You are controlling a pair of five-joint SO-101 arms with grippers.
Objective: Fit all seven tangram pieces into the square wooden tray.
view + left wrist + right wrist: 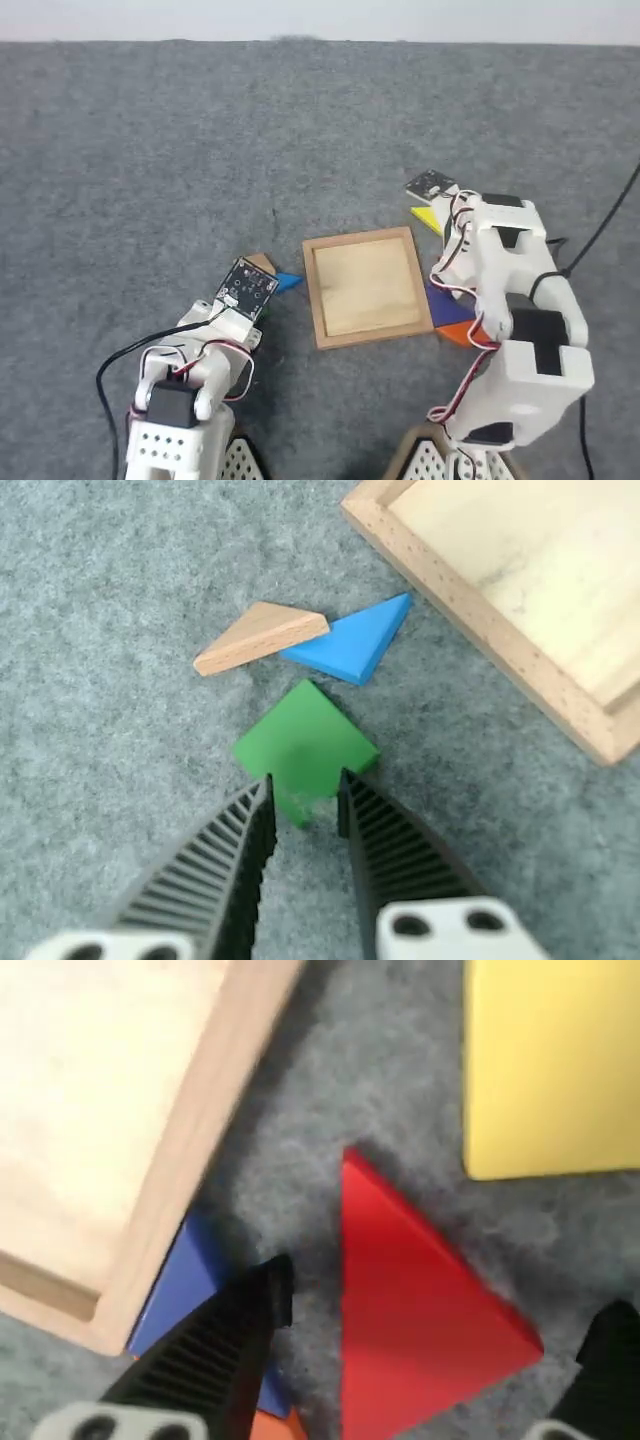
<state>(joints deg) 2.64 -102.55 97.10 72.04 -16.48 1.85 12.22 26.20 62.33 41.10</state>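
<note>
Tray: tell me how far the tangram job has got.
Done: nothing; the tray holds no piece. In hand: the left end effector sits at the green square's corner, the right end effector is open around the red triangle; both lie on the mat. Left: all seven, also the tan triangle, blue triangle, yellow piece, purple piece and orange piece beside the tray.

Wooden tray [314, 290]: square, lying flat.
At its 9 o'clock: green square [305, 745], blue triangle [352, 640], tan triangle [260, 635]; the last two touch.
From 2 to 4 o'clock: yellow piece [550, 1060], red triangle [420, 1300], purple piece [447, 305], orange piece [460, 333].
</note>
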